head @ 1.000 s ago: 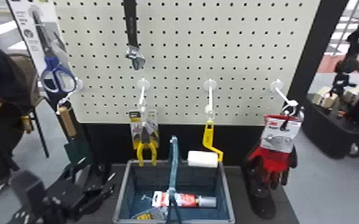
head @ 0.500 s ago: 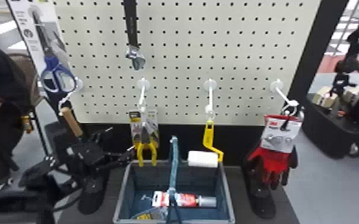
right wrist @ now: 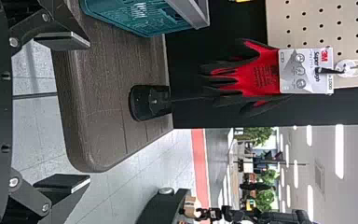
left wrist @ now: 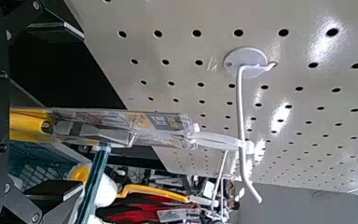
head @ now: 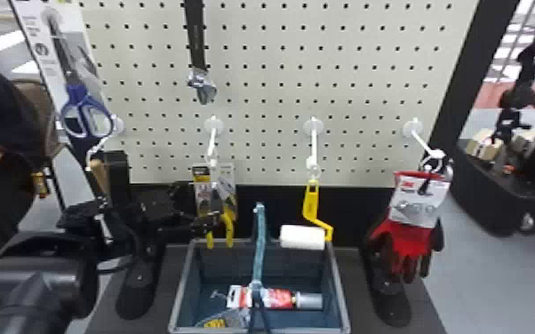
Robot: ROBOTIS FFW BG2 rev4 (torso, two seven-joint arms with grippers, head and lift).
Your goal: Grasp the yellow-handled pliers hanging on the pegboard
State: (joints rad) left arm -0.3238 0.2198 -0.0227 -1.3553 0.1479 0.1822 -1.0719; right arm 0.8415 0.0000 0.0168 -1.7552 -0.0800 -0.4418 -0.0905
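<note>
What stays hidden at the pegboard (head: 346, 89)
Whether the left gripper (head: 204, 220) touches the pliers' yellow handles is unclear; the wrench (head: 195, 44) and scissors card (head: 53, 49) run off the top edge

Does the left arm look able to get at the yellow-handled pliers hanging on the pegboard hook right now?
Probably yes. The left gripper is open, and the packaged yellow-handled pliers lie between its flat black fingers with nothing in the way. The pack hangs from the white wire hook.
</note>
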